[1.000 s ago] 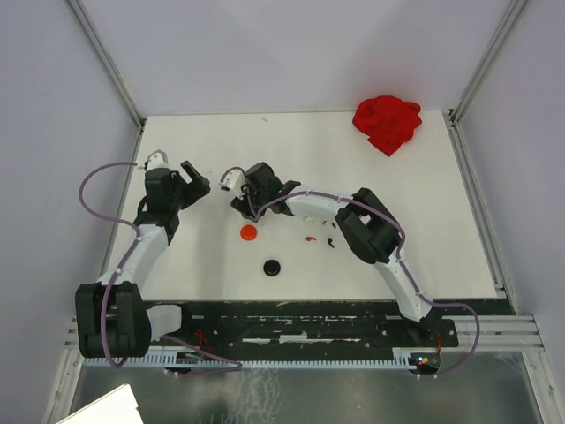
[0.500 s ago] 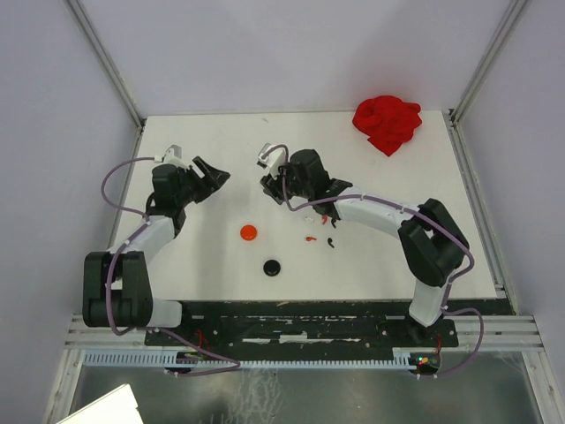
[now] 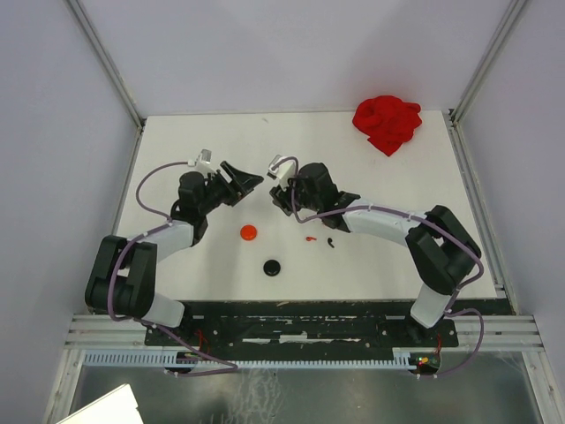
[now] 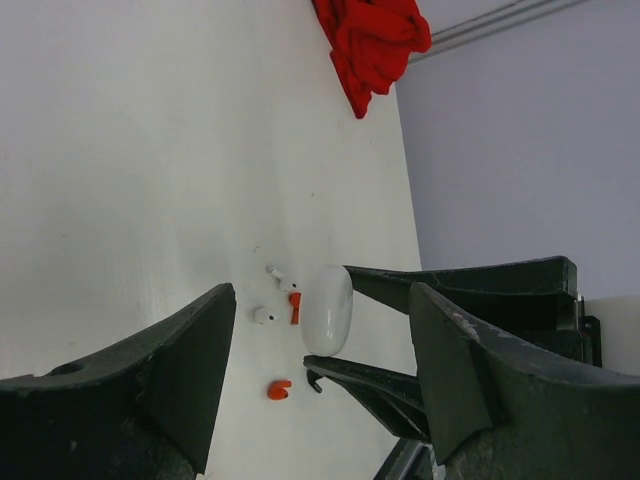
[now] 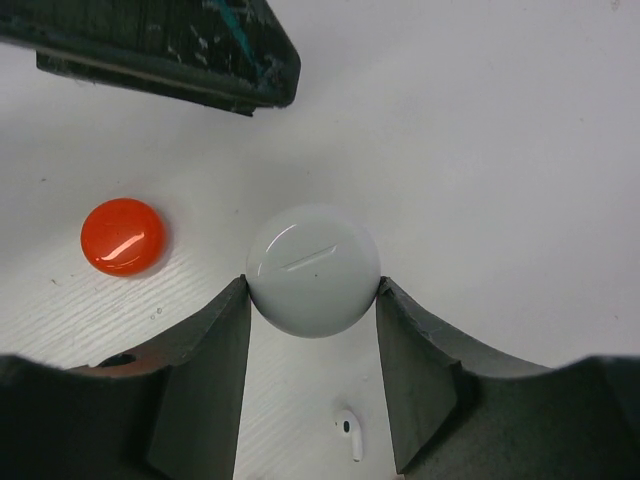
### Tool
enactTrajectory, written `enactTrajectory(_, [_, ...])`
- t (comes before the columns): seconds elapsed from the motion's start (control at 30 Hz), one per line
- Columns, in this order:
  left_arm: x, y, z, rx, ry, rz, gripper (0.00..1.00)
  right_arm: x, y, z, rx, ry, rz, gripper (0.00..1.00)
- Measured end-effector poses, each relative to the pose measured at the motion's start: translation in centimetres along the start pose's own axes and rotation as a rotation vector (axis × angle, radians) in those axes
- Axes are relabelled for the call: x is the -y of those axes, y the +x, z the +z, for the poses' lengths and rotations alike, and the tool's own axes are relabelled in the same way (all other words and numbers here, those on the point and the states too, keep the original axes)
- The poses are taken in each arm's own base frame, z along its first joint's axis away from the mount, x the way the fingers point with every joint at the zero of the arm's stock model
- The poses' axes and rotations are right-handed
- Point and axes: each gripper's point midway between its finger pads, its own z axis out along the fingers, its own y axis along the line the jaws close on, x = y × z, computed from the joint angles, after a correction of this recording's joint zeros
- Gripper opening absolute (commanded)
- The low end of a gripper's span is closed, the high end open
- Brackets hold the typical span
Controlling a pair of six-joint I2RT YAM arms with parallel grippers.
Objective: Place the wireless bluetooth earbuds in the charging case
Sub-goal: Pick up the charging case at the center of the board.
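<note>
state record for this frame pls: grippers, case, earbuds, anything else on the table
right gripper: shut on white charging case
left gripper: open, empty, pointing at the case
loose on table: white earbud, red earbud, black earbud
also on table: red disc, black disc
far right corner: red cloth

Inside right pincer [image 5: 313,288], case [image 5: 313,262]; earbud [image 5: 349,437] just beside.
</note>
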Motion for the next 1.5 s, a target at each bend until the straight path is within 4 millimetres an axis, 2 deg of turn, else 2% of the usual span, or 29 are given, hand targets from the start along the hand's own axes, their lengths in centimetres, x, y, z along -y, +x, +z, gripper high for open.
enactTrajectory(0.13, [0.8, 1.4, 0.3, -0.012, 0.052, -0.03, 0.73, 0.1, -0.3, -0.5, 0.017, -0.001, 0.015, 0.21])
enactTrajectory(0.37, [0.9, 2.8, 0.4, -0.032, 0.094, -0.055, 0.73, 0.9, -1.5, -1.4, 0.065, -0.018, 0.06, 0.21])
enactTrajectory(0.73, [2.5, 2.6, 0.5, -0.009, 0.174, -0.024, 0.7, 0.5, -1.7, -1.6, 0.08, -0.074, 0.106, 0.21])
enactTrajectory(0.97, [2.9, 3.8, 0.8, -0.04, 0.2, -0.019, 0.66, 0.0, -1.8, -1.7, 0.084, -0.099, 0.117, 0.21])
enactTrajectory(1.5, [3.3, 4.6, 1.2, -0.058, 0.226, -0.032, 0.47, -0.3, -1.9, -1.7, 0.086, -0.114, 0.119, 0.2])
